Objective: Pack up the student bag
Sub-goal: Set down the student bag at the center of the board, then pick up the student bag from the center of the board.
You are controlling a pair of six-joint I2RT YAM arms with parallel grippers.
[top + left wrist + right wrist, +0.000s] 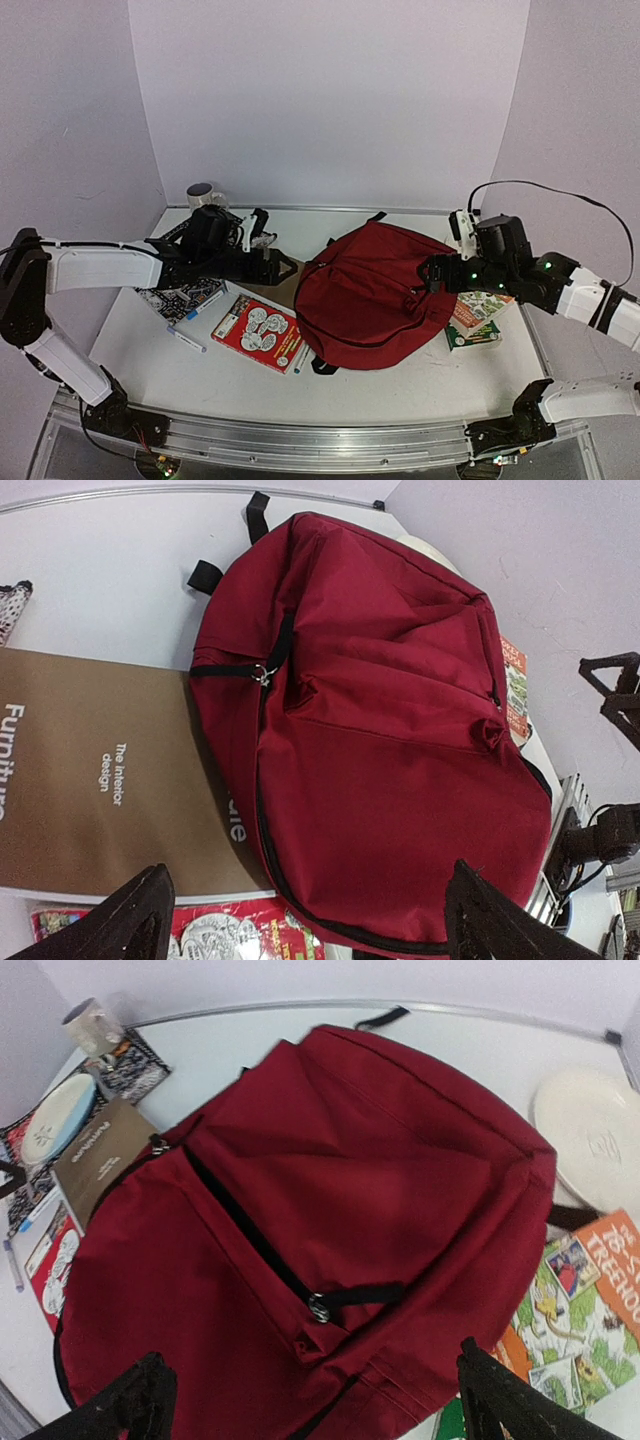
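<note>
student bag (375, 295) lies flat mid-table, centre-right of the top view, zips look closed, nothing packed yet afaict. Step in hand, my read = get the main compartment unzipped before any item goes in

how to do it well:
- target the zip pull (319, 1307), lower centre of the right wrist frame, metal ring w/ black tab. Small target, so come down straight & pinch the tab, not the fabric
- fabric is soft, bag will prob slide/bunch when the zip gets dragged. Pin the bag w/ the other arm near the zip end, pull along the zip line, not upward
- second pull (263, 675) sits left of centre in the left wrist frame, may be a diff pocket; go for the bigger compartment
- brown book (100, 780) has a corner under the bag's edge, left half of that frame; don't drag it along

grippers:
- left gripper (285, 266): fingers spread wide, holds nothing, hovers over the brown book just left of the bag, not touching the bag
- right gripper (430, 272): also spread wide, empty, at the bag's right edge in the top view; contact w/ fabric = can't tell
</note>
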